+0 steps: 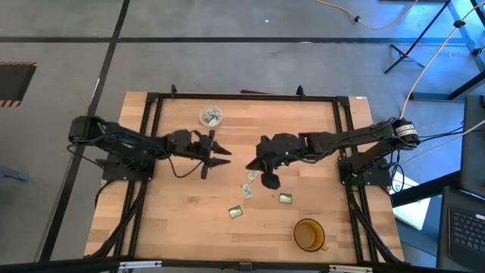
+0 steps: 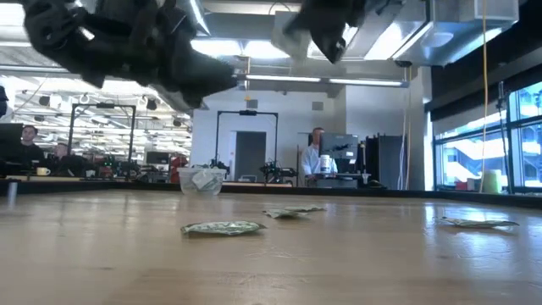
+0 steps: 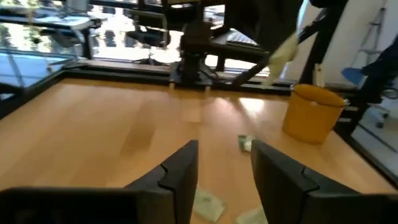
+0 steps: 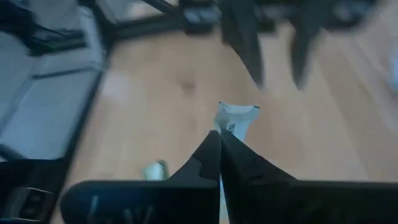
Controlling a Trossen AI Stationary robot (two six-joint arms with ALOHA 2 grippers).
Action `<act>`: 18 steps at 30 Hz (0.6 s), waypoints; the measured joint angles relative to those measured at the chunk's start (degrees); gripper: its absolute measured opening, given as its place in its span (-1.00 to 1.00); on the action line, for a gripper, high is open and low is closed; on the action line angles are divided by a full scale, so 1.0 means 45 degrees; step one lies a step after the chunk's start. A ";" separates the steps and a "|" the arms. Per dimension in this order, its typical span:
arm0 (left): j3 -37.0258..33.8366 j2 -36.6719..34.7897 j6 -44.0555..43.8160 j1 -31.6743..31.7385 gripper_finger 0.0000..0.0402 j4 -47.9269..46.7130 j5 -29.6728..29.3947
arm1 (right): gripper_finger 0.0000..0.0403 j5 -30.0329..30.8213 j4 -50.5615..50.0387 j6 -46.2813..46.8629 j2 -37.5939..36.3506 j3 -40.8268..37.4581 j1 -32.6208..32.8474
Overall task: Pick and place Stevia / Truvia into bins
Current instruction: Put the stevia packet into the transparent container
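Several green-and-white sachets lie flat on the wooden table [image 1: 189, 220]: two [image 1: 248, 189] [image 1: 252, 176] below my right gripper, one [image 1: 286, 199] further right, one [image 1: 236, 213] nearer the front edge. The low view shows them as flat shapes [image 2: 222, 227]. More sachets sit inside the small clear cup [image 1: 211, 116] [image 2: 201, 180] near the far edge. My right gripper [image 1: 251, 162] [image 4: 219, 134] hovers mid-table, shut on one sachet [image 4: 236, 118]. My left gripper [image 1: 226, 156] [image 3: 224, 174] faces it a short way to its left, open and touching nothing. My right gripper pinches one sachet between its two fingertips by one end [image 4: 227, 129]. The rest of the sachet sticks out beyond the tips. It is lifted clear of the table, and the fingers point toward the table's left, slanting down.
An amber cup [image 1: 308, 233] [image 3: 311, 115] stands near the front right corner. A black frame [image 1: 151, 102] runs along the table's edges. Bare wood lies at the front left. People sit and stand in the room beyond the table [image 2: 318, 157].
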 joint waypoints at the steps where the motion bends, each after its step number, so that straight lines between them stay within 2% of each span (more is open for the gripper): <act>1: 0.0277 0.0260 0.0002 -0.0089 -0.27 0.0000 0.0188 | -0.99 -0.0269 0.0306 -0.0142 0.0000 0.0000 0.0000; 8: 0.1941 0.1488 0.0610 -0.0559 -0.22 0.0008 0.1967 | -0.99 -0.1356 0.1086 -0.0353 -0.0003 0.0000 0.0005; 14: 0.3036 0.2053 0.0646 -0.0862 -0.24 0.0003 0.2017 | -0.99 -0.1802 0.1314 -0.0353 -0.0003 0.0000 0.0005; 18: 0.3229 0.2151 0.0655 -0.1018 -0.24 0.0000 0.2204 | -0.99 -0.1802 0.1318 -0.0358 0.0000 0.0000 0.0005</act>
